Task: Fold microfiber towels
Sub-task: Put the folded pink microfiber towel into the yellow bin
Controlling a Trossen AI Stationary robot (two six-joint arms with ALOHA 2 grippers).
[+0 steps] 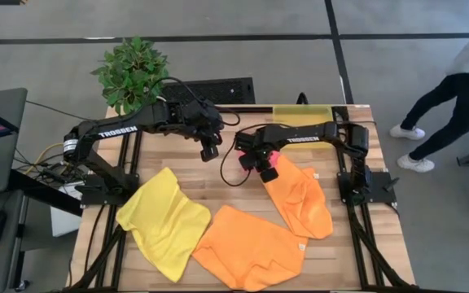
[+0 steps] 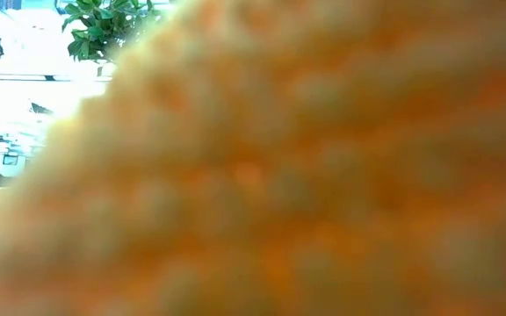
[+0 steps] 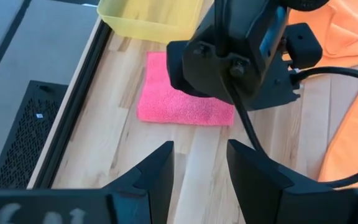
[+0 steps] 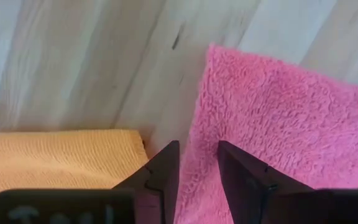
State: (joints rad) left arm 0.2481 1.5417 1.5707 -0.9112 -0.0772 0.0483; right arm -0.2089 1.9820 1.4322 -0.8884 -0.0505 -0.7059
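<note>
The word TROSSEN is read in white on both arms, and no other writing can be made out. Four towels are counted on the bench (image 1: 177,159): one pink towel (image 3: 179,102), lying folded flat near the far edge just in front of the yellow bin (image 3: 148,18); one yellow towel (image 1: 163,221) spread at the near left; and two orange towels, one (image 1: 247,248) crumpled at the near middle and the other (image 1: 301,198) by the right arm. One plant (image 1: 133,72) stands beyond the far left corner. The right claw (image 4: 197,165) is set low over the pink towel's edge, its fingers a little apart with nothing gripped. The left claw (image 3: 199,171) hangs open and empty just beside it, above bare wood.
</note>
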